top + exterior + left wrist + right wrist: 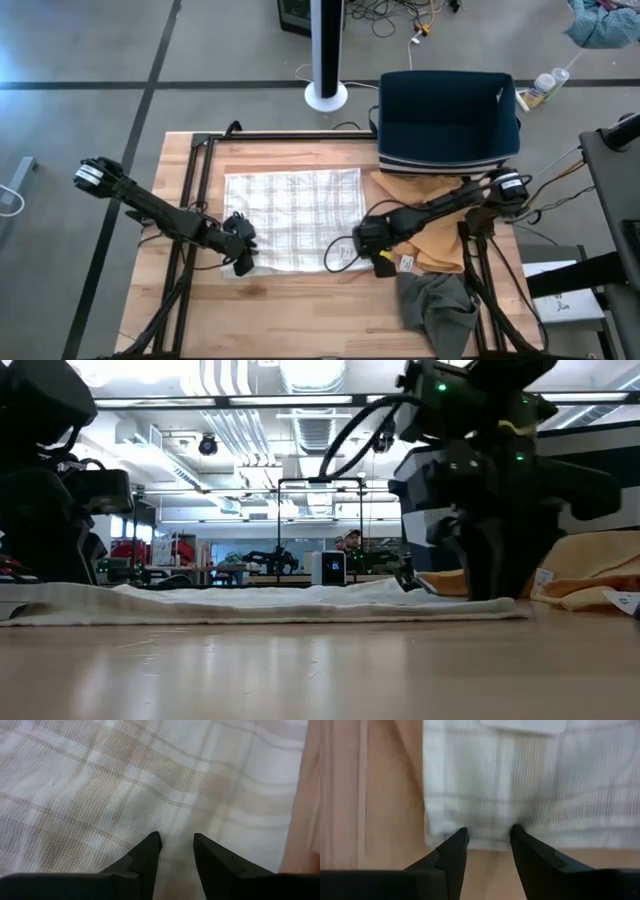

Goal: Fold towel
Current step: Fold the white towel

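Checked towel (292,232) lies flat on your desk (300,300); left fingers (150,851) and right fingers (457,845) stand part-open, holding nothing, close to its near edge to pinch both corners.

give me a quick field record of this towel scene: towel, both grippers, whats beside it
towel: white plaid towel, spread flat on the wooden table
left gripper: at the towel's near left corner, fingers parted over the cloth
right gripper: at the near right corner, fingers parted at the towel's edge
held: nothing lifted
beside: tan cloth, grey cloth, dark blue bin
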You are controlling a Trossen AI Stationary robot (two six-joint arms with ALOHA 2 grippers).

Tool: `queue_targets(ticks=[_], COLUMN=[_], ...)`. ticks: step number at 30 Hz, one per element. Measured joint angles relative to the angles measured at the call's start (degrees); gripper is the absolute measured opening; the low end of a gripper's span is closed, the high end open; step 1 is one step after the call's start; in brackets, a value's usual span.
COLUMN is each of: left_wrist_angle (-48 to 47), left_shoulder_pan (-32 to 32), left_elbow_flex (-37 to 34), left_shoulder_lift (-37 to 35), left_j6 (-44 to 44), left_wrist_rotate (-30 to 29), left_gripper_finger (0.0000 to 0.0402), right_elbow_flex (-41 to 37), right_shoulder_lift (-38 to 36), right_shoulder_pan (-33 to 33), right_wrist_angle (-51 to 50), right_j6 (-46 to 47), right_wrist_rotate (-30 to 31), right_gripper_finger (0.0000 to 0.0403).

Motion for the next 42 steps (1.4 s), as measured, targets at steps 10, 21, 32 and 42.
queue_targets(ticks=[10, 21, 32, 42], left_wrist_angle=[-1.7, -6.0, -3.8, -3.6], left_shoulder_pan=[0.0, -7.4, -28.3, -31.3], left_elbow_flex=[1.6, 12.7, 12.3, 11.7], left_shoulder_lift=[-1.9, -1.2, 6.2, 15.0], left_j6=[0.3, -3.4, -32.5, -39.5], left_wrist_rotate=[0.3, -0.6, -7.0, -9.3], left_gripper_finger=[0.0121, 0.0122, 0.0116, 0.0114], right_elbow_flex=[4.2, 3.3, 3.4, 6.5], right_shoulder_lift=[-7.1, -0.4, 0.6, 0.0], right_shoulder_pan=[0.1, 1.0, 0.9, 1.4], right_wrist_angle=[-4.3, 7.0, 0.4, 0.1], right_j6=[3.0, 5.7, 4.6, 4.9], right_wrist_rotate=[0.1, 2.7, 5.7, 5.7], right_gripper_finger=[0.0152, 0.0152, 0.0156, 0.0160])
